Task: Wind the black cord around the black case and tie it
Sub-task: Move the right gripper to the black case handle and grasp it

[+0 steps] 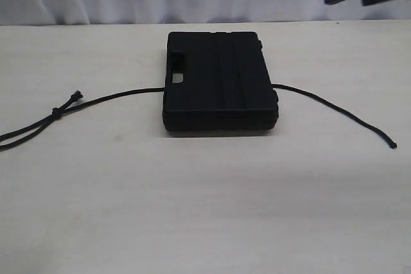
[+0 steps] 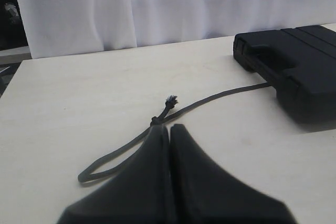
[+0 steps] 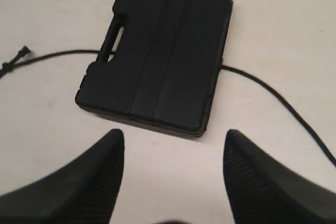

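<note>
From the outside camera, the black case (image 1: 219, 81) lies flat in the middle of the pale worktop (image 1: 205, 210). The black cord (image 1: 115, 97) comes out from under both sides of the case. On the left it runs to a small knot (image 1: 58, 111) with a short fuzzy end sticking up, then two strands go off the edge of the picture. On the right it curves across the worktop and ends well away from the case.

From the left wrist camera, the left pincer (image 2: 169, 135) is closed, its two fingers pressed together with nothing seen between them. The knot (image 2: 155, 121) sits just past its tip. The cord (image 2: 220, 96) makes a loop beside the pincer and also runs over to the case (image 2: 294, 66). The pincer does not touch the cord.

From the right wrist camera, the right pincer (image 3: 174, 135) is partly open and holds nothing. It hangs above the worktop near one edge of the case (image 3: 157, 51). The cord (image 3: 273, 93) sticks out from both sides of the case.
</note>
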Available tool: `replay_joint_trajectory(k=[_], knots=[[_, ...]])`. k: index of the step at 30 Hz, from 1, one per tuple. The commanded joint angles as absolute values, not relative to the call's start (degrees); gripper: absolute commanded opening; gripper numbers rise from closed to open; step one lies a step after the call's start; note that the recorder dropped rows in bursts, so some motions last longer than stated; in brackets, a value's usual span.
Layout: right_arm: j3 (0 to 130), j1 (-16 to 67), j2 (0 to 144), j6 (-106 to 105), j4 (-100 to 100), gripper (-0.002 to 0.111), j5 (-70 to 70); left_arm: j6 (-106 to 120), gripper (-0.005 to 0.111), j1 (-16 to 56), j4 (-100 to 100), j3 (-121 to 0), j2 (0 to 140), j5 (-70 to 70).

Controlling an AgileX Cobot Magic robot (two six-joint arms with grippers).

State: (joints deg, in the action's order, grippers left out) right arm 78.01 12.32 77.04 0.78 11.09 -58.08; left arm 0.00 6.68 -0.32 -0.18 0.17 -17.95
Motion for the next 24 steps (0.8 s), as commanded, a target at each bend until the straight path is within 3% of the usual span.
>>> replay_joint_trajectory(k=[1, 15, 24], knots=[[78.6, 18.6, 83.8, 0.0, 11.5, 0.054, -52.9, 0.0, 0.000, 6.6, -0.5, 0.0, 0.0, -17.7], [99.2, 32.9, 112.3, 4.0, 10.8, 0.054, -47.7, 0.0, 0.000, 6.6, -0.5, 0.0, 0.0, -17.7], [109.4, 37.5, 124.8, 13.3, -3.6, 0.054, -46.1, 0.0, 0.000, 6.6, -0.5, 0.0, 0.0, -17.7]])
